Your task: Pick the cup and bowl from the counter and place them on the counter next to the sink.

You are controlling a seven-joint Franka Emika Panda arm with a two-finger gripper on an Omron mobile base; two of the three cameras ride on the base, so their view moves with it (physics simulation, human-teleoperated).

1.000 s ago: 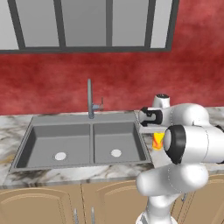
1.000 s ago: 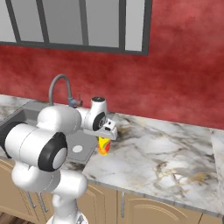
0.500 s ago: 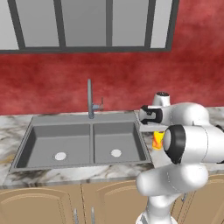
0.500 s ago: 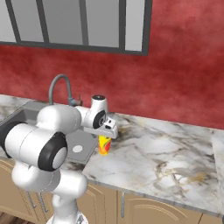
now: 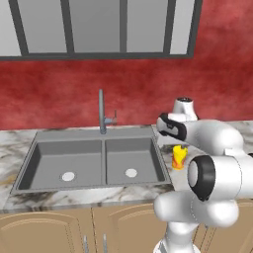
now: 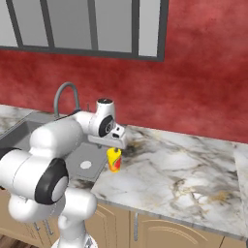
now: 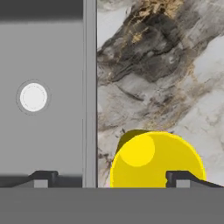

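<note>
The end effector (image 7: 109, 177) is standing spread above the upright cup (image 7: 156, 160), seemingly light, rigid, slick-walled; best gripped mid-wall.

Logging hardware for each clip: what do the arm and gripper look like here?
A glossy white arm of rounded, bulbous segments, with black rings at the joints and a round grey-and-black cap at the wrist. No cables or markings are visible. The two-finger gripper ends in two small dark fingertips with lighter grey pads.
</note>
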